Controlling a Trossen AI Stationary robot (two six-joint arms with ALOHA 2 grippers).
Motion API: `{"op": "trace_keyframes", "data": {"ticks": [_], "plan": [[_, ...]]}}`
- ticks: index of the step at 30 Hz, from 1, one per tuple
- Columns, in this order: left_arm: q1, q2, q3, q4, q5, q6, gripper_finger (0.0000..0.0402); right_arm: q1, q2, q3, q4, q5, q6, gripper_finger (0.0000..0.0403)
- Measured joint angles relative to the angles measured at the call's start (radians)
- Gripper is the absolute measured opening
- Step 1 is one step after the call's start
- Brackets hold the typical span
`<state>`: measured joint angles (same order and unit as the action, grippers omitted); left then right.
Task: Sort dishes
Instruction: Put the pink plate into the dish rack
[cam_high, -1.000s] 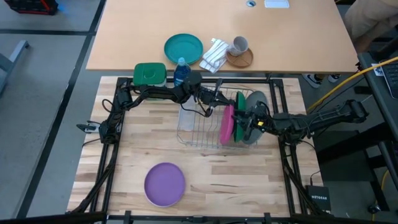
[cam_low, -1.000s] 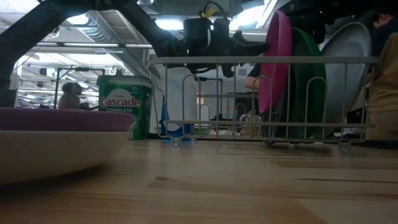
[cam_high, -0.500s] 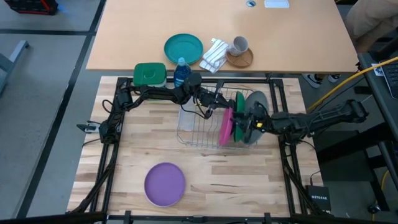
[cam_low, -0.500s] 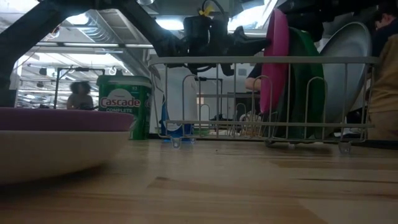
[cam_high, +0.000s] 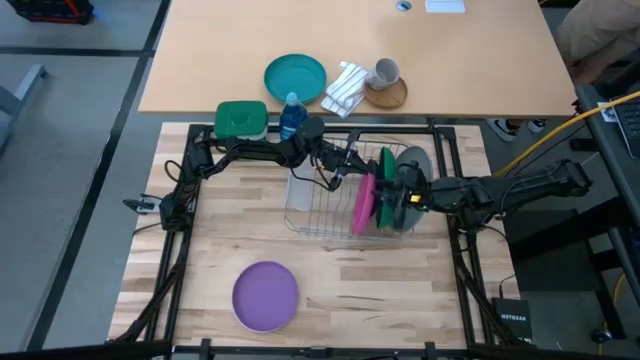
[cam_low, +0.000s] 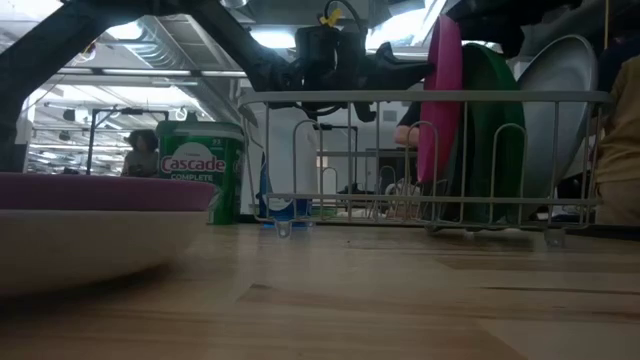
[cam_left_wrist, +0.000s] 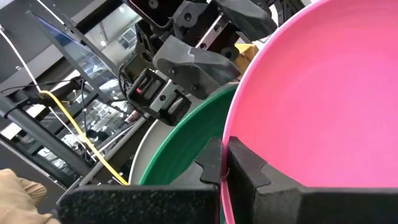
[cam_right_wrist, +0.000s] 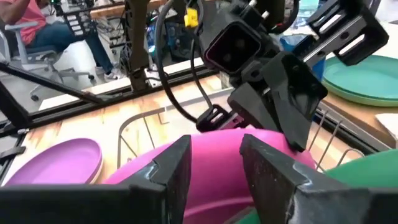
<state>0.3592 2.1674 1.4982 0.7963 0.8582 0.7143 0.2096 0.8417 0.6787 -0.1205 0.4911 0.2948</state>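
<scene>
My left gripper (cam_left_wrist: 222, 163) is clamped on the pink plate's (cam_high: 364, 203) rim in the rack (cam_high: 320, 205); my right gripper (cam_right_wrist: 214, 163) hovers above it, fingers parted.

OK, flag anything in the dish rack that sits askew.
The pink plate leans in the dish rack rather than standing straight; the left gripper is shut on its rim. The green plate behind stands slotted.

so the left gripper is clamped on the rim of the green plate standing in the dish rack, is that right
Not quite. The left gripper is clamped on the rim of the magenta-pink plate, not the green plate, which stands just behind it in the dish rack. The left wrist view shows this.
</scene>
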Motion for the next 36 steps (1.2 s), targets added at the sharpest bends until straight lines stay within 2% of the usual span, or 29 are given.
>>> {"op": "trace_keyframes", "data": {"ticks": [4, 10, 13, 19, 25, 36], "plan": [[-0.001, 0.0, 0.0, -0.003, 0.007, -0.005, 0.0, 0.0, 0.0, 0.037, -0.067, -0.025, 0.02, 0.0147], [-0.003, 0.0, 0.0, -0.003, 0.008, -0.008, 0.0, 0.0, 0.008, 0.152, -0.286, -0.055, 0.096, 0.0147], [-0.003, 0.0, 0.0, -0.003, 0.008, -0.007, 0.0, 0.0, 0.016, 0.191, -0.337, -0.057, 0.1, 0.0147], [-0.002, 0.0, 0.0, -0.001, 0.007, -0.008, 0.0, -0.001, 0.045, 0.213, -0.345, -0.092, 0.095, 0.0147], [-0.002, 0.001, -0.001, -0.003, 0.015, -0.004, 0.0, 0.0, 0.132, 0.214, -0.347, -0.134, 0.103, 0.0147], [-0.002, 0.002, -0.002, -0.004, 0.013, -0.004, 0.0, 0.0, 0.16, 0.215, -0.318, -0.115, 0.102, 0.0147]]}}
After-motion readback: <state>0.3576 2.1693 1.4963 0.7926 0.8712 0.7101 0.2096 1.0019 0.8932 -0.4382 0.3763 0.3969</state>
